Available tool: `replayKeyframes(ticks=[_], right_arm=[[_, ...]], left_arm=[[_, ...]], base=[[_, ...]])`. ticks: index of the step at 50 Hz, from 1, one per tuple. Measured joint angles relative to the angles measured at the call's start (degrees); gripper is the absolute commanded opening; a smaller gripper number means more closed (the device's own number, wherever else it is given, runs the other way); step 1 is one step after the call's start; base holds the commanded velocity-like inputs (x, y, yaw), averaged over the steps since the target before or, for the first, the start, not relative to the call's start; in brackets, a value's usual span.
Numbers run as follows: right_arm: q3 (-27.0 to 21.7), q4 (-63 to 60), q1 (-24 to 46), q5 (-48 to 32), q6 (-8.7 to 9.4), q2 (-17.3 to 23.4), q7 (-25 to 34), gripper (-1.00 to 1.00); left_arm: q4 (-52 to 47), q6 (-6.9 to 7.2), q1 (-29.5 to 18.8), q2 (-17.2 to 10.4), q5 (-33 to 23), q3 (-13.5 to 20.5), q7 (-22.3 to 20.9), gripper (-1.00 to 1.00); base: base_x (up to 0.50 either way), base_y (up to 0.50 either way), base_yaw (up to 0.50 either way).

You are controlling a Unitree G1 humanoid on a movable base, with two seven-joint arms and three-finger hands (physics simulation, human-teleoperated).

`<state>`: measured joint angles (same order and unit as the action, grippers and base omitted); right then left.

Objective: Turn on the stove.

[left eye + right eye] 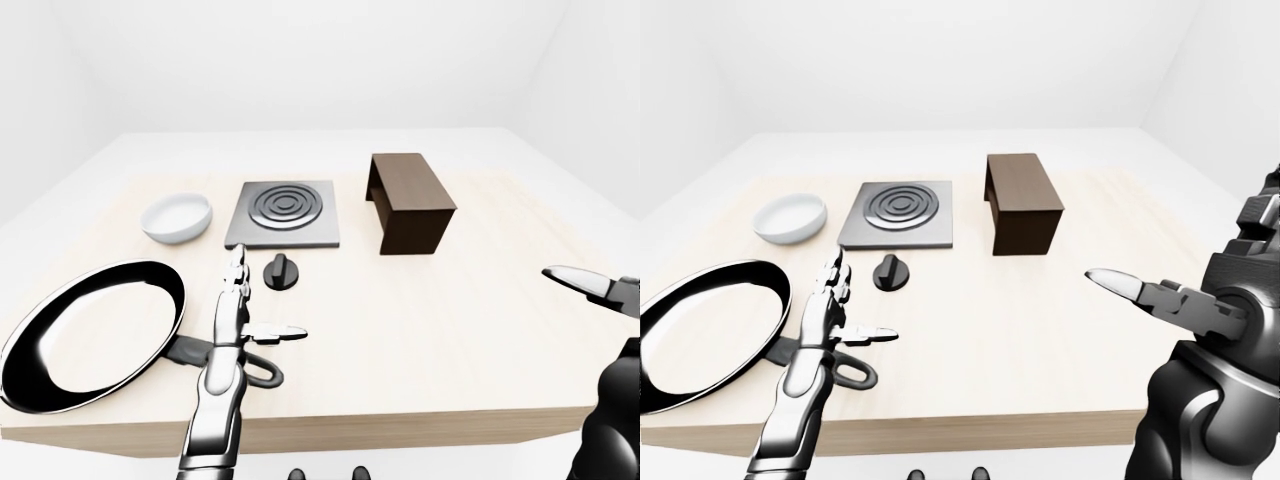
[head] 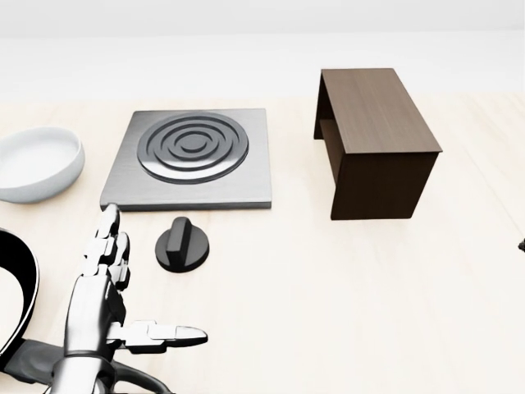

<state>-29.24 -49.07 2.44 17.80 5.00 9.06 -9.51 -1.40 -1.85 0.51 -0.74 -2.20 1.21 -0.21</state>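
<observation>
Left-eye view. The stove [image 1: 284,213], a grey square plate with concentric rings, lies on the wooden table [image 1: 450,330] near the view's centre; its black knob [image 1: 281,270] stands just below the plate's lower edge, apart from it. The left hand [image 1: 240,310] hovers just left of and below the knob with fingers stretched straight and thumb spread sideways, holding nothing and not touching the knob. A frying pan [image 1: 90,330] lies at lower left, a white bowl [image 1: 177,217] left of the stove, and a dark wooden stand [image 1: 408,200] to the right.

Head view. The knob [image 2: 182,245] is seen from closer, its ridge running roughly top to bottom. The left hand's fingertips [image 2: 108,220] reach level with the knob but remain beside it, with bare table between. No glow or other sign of heat shows on the rings; whether the stove is on cannot be read directly, yet the untouched knob suggests it is not.

Right-eye view. The right hand [image 1: 1185,300] is raised at the right edge, well apart from the stove, one finger extended; it appears slack and empty.

Progress, as a judgement: the approach is nearly made; closing the left hand's fingers round the knob and rotating it are left
</observation>
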Motion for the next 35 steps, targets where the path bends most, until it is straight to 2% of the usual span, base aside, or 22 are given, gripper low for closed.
replayKeyframes(ticks=[21, 26, 35], right_arm=[[0.32, -0.45, -0.02, -0.72, 0.0, -0.44, 0.56, 1.0], [0.24, -0.67, -0.16, -0.52, 0.0, -0.62, 0.49, 1.0], [0.42, -0.84, -0.6, -0.47, 0.0, -0.96, 0.67, 1.0]], left_arm=[[-0.02, -0.2, -0.04, 0.06, -0.04, -0.14, 0.04, 1.0], [0.8, -0.69, -0.25, 0.04, -0.08, -0.12, 0.08, 1.0], [4.33, -2.51, -1.54, -0.08, -0.46, -0.02, 0.43, 1.0]], base=[[0.39, 0.0, 0.0], [0.11, 0.0, 0.0], [0.0, 0.0, 0.0]])
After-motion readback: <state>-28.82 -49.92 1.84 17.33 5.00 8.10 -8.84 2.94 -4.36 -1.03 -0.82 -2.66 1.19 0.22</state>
